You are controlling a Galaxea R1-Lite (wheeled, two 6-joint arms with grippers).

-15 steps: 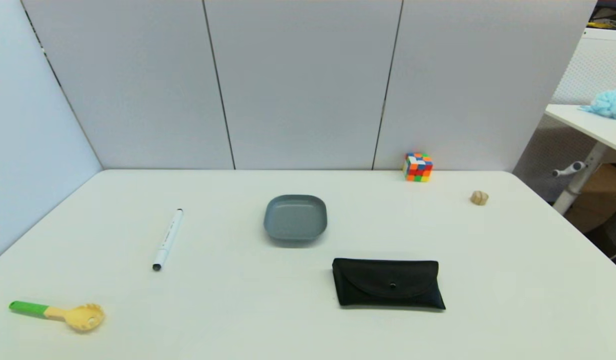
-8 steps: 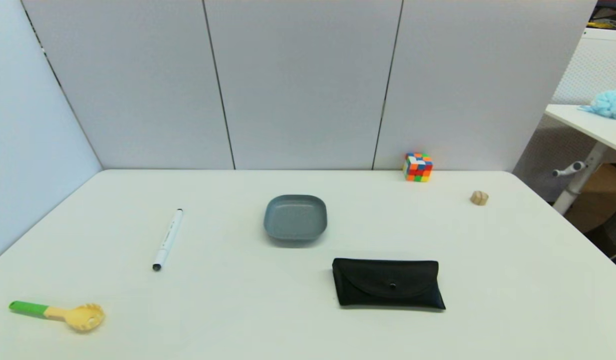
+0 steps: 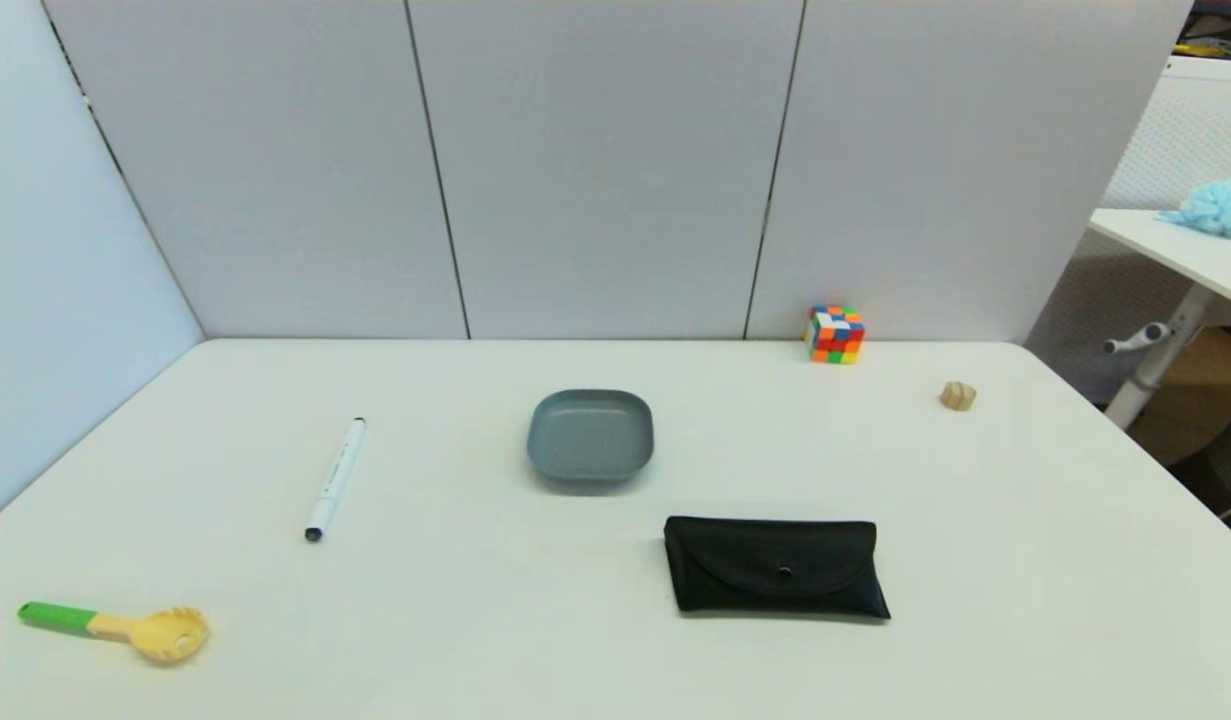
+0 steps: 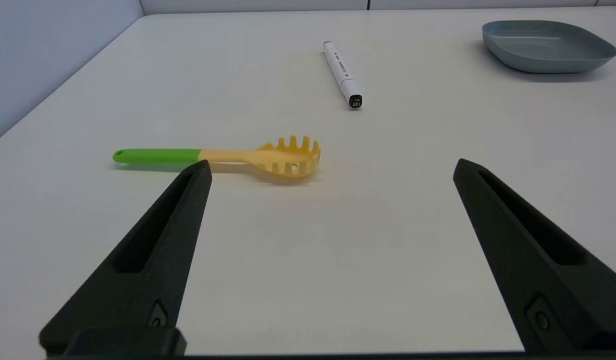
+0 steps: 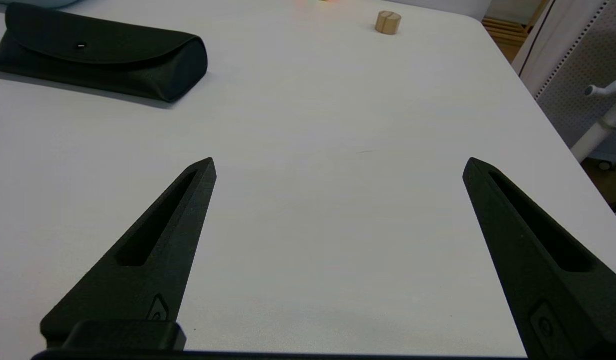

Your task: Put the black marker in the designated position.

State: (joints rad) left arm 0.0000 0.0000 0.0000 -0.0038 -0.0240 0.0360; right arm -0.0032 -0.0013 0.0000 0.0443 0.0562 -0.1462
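Both grippers sit parked at the near edge, left gripper [image 4: 330, 167] and right gripper [image 5: 338, 165] spread wide and empty. The black marker [image 3: 335, 479], a slim smooth white barrel, lies left of the shallow grey plate [image 3: 590, 437]. I'd close across its barrel mid-length, since round plastic rolls easily.

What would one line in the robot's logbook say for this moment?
phase: not started | black marker: flat on table, left of grey plate | left claw: open, empty, parked | right claw: open, empty, parked
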